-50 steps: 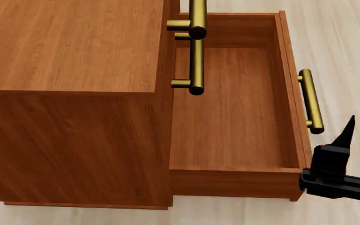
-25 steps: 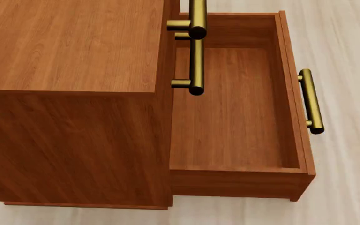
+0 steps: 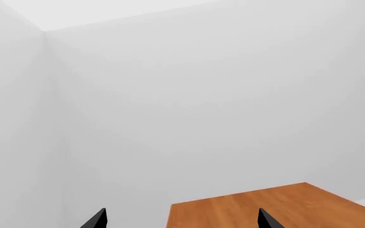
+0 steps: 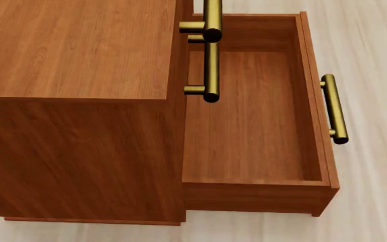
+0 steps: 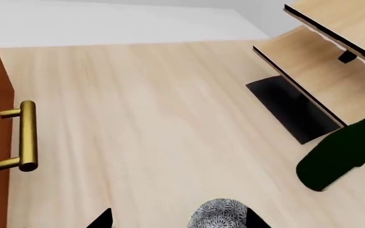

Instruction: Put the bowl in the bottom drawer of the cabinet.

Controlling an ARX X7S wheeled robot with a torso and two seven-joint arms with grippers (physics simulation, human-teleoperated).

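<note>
no writing shows on the cabinet (image 4: 79, 75) or bowl (image 5: 219, 214).

The head view looks steeply down, close over the cabinet (image 4: 79, 50) and open bottom drawer (image 4: 247, 126). The right wrist view faces the tabletop beside that drawer's handle (image 5: 25, 135); the left wrist view faces bare walls.

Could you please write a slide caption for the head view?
Bottom drawer of the cabinet pulled open and empty; neither end effector in frame.
</note>
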